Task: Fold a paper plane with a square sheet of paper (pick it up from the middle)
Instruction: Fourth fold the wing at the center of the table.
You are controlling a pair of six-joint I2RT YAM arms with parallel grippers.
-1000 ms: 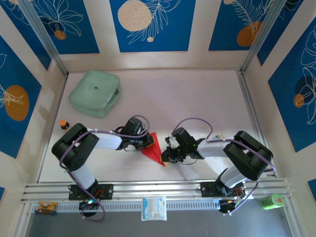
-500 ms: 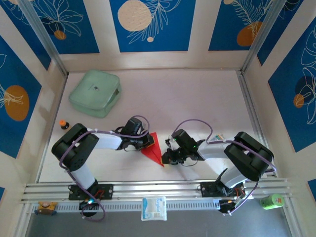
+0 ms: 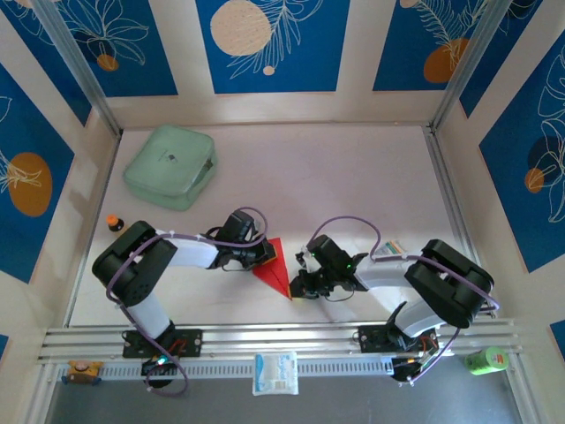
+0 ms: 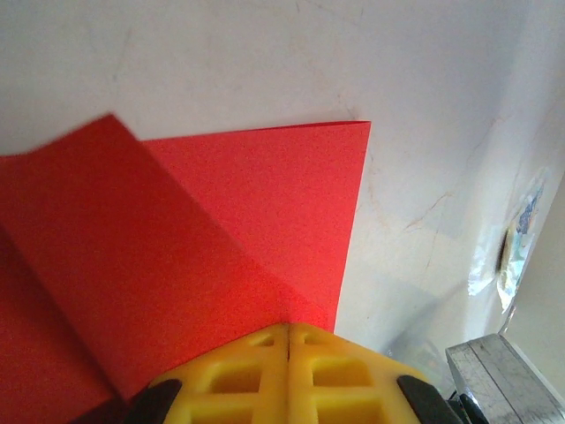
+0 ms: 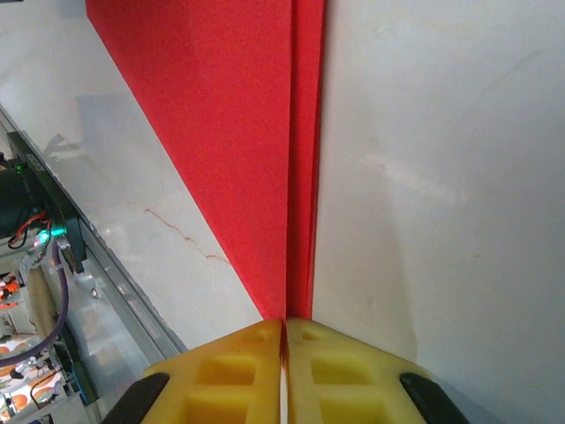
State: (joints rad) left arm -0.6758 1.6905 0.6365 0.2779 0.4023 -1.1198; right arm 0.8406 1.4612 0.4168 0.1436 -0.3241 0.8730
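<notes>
2 arms reached in over the bench (image 3: 335,177) from its near edge, and between them lay 1 sheet of paper (image 3: 275,269), bright red and folded to a narrow triangle. It lay flat near the middle of the near edge, its broad end toward the far edge and its point toward the near edge.

The left gripper (image 3: 265,256) sat at the sheet's left side. In the left wrist view its 2 yellow fingers (image 4: 256,371) were pressed together, with the left gripper (image 4: 289,331) meeting the edge of the sheet of paper (image 4: 221,238); 2 overlapping red layers showed there, 1 flap lying slantwise over the other. Whether any paper was pinched between those fingers could not be told.

The right gripper (image 3: 298,284) sat at the sheet's near point. In the right wrist view the right gripper (image 5: 283,322) had its 2 fingers (image 5: 229,371) slightly open at the tip of the sheet of paper (image 5: 229,132), a thin red line showing in the gap between them, and 1 straight crease ran up the sheet from there.

1 mint-green case (image 3: 170,166) lay by the far left corner, well apart from the sheet. 1 small bottle with an orange cap (image 3: 114,223) stood at the left edge. 1 white packet (image 3: 275,373) lay on the rail in front of the near edge, and 1 green object (image 3: 485,359) lay beyond the near right corner.
</notes>
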